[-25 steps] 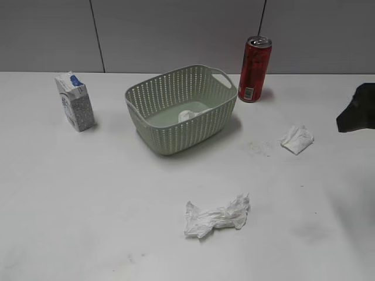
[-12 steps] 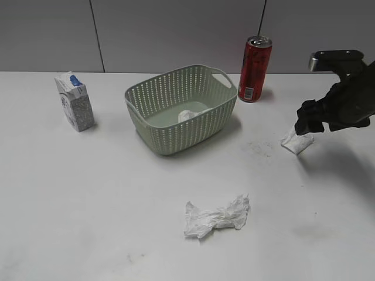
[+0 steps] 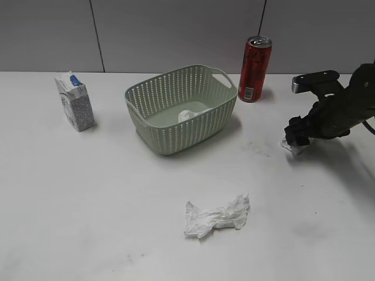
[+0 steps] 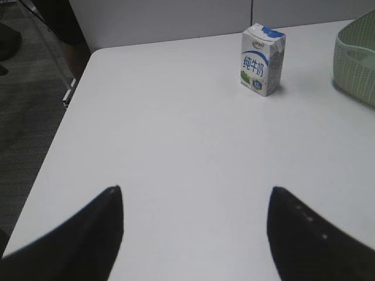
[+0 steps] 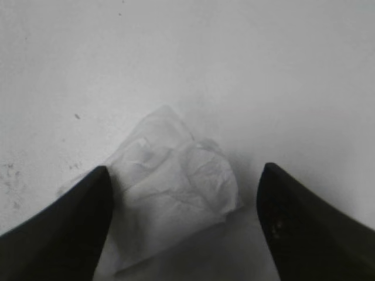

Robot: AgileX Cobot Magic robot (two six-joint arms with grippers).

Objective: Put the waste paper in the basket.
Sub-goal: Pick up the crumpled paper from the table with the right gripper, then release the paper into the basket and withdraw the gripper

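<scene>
White worktop (image 3: 88, 193): right end effector (image 5: 181, 228) open, empty, straddling waste paper (image 5: 173, 187) right of basket (image 3: 176, 114) (left end effector (image 4: 193, 234) open, far).

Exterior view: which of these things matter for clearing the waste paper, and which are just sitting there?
Part of the job:
- wad between the right gripper's open fingers
- wad near the front of the table
- wad already in the basket
- basket

Just lying about:
- red can
- milk carton
</scene>
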